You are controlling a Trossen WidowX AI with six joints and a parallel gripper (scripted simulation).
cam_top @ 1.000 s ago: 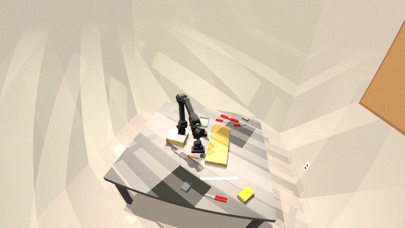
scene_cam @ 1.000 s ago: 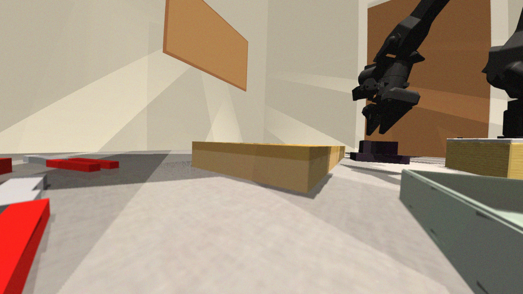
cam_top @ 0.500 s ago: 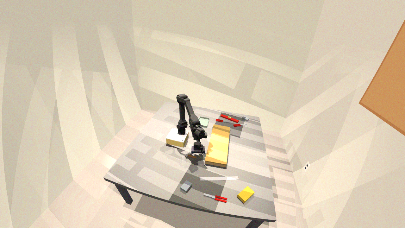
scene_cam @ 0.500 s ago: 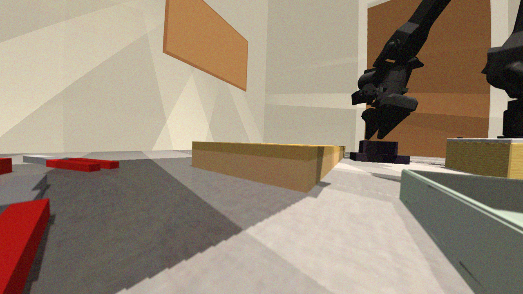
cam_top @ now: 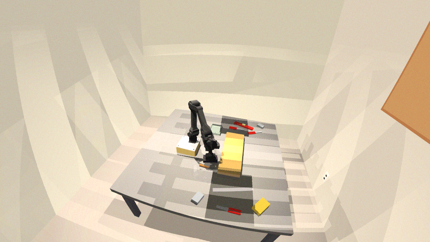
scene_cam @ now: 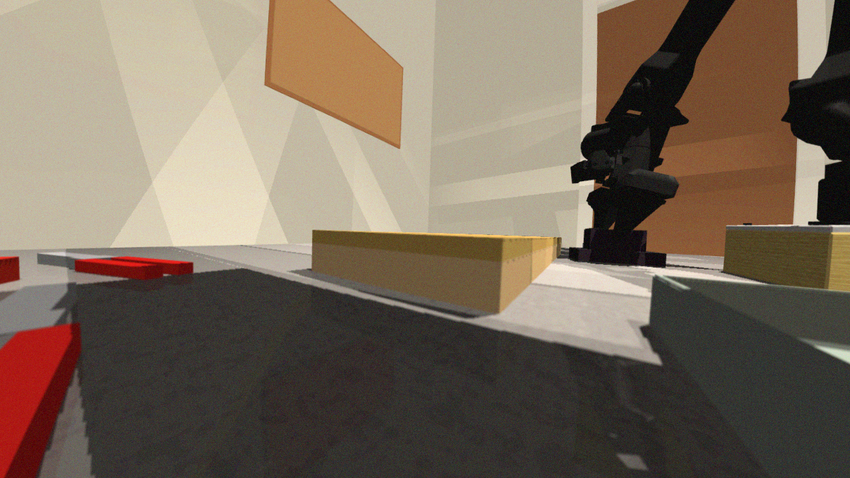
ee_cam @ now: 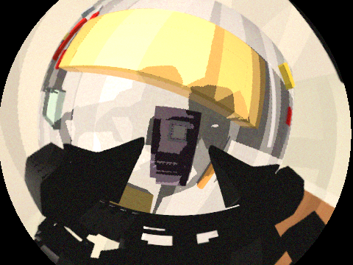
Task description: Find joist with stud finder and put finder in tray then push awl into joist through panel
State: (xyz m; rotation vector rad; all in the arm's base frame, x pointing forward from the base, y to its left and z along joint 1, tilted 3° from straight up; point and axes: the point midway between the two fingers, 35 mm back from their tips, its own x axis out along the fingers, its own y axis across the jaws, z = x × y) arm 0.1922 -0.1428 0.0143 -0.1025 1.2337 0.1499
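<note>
We have the black, parallel-jaw hand (cam_top: 210,155) (scene_cam: 613,229) (ee_cam: 178,144) pointing down over the stud finder, a dark purple-black block with a stepped body (cam_top: 214,160) (scene_cam: 611,248) (ee_cam: 170,147), fingers spread wide, nothing pinched. In the wrist view the tips sit out to either side of the block, so we read this as lining up a grasp across its narrow body; whether a tip touches it, we can't tell. The stud finder lies flat on the grey counter (cam_top: 168,186) (scene_cam: 416,386) (ee_cam: 110,88), beside the long yellow wooden floor panel (cam_top: 235,151) (scene_cam: 404,255) (ee_cam: 158,44), handy for a short carry onto it. The orange-handled awl (cam_top: 203,165) (ee_cam: 206,177) lies close by the stud finder, on the side away from the pale green, open square tray (cam_top: 215,129) (scene_cam: 742,350) (ee_cam: 54,107), so we'd watch for a finger knocking it on the way down. The tray stands near one end of the panel, ready for the finder after the scan. The yellow block (cam_top: 260,206) (ee_cam: 286,75) is off to the side, likely just clutter. We judge it early: finder not gripped, awl still for later. Next should be a centred lowering, then closing; off-centre, the block could twist or slide.
</note>
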